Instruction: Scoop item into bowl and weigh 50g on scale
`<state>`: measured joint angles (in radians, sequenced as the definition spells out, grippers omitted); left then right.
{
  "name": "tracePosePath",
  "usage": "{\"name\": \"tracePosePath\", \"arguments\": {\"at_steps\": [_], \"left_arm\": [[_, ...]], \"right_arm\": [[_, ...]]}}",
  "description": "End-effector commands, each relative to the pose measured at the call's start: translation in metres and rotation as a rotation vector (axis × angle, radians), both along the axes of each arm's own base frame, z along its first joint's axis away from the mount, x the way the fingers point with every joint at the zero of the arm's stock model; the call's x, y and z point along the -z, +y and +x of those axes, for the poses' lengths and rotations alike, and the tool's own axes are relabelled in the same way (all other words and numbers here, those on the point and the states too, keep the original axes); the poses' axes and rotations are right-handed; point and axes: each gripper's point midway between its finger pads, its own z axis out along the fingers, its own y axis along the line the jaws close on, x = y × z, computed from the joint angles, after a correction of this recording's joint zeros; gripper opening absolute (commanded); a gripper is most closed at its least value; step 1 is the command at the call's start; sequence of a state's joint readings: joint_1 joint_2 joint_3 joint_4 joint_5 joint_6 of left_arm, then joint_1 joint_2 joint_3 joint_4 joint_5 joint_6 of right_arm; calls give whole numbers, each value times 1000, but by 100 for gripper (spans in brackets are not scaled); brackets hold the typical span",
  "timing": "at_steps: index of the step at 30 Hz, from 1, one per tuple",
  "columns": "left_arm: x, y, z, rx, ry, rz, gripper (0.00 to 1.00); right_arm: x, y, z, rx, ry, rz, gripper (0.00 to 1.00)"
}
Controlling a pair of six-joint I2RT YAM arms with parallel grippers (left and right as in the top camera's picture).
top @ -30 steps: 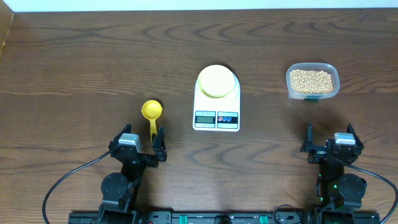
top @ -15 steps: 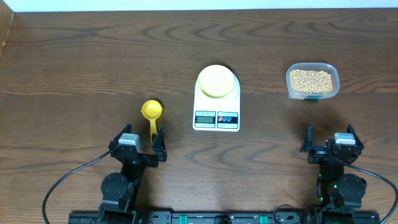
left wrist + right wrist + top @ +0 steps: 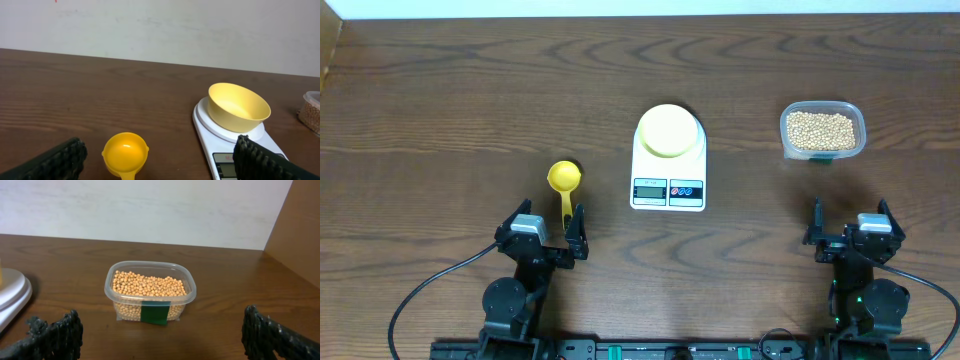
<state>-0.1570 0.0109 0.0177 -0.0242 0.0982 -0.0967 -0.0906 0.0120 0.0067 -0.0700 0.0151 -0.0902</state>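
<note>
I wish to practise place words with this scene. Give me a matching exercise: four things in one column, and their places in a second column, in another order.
Things
1. bowl
2. scoop
3. beans
4. scale

Places
A. inside the clear tub
B. just ahead of the left gripper
C. between scoop and tub
D. on top of the scale

Pairs: 1-D, 2-B, 3-A, 4-C
</note>
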Motion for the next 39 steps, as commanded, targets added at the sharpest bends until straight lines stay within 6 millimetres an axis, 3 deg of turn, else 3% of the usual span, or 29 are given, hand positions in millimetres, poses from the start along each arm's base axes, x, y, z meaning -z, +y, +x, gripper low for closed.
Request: {"name": "tracePosePath", "arguments": {"at_steps": [1,27,39], "left_arm": [[15,-1,-1,8,45,18,96],[14,2,0,-8,42,15,98],[-4,3,-2,-16,29,-33,98]], "right_arm": [[0,-2,0,12,-2,10,99],[0,-2,0,12,-2,10,99],[0,-2,0,11,-2,10,99]]}}
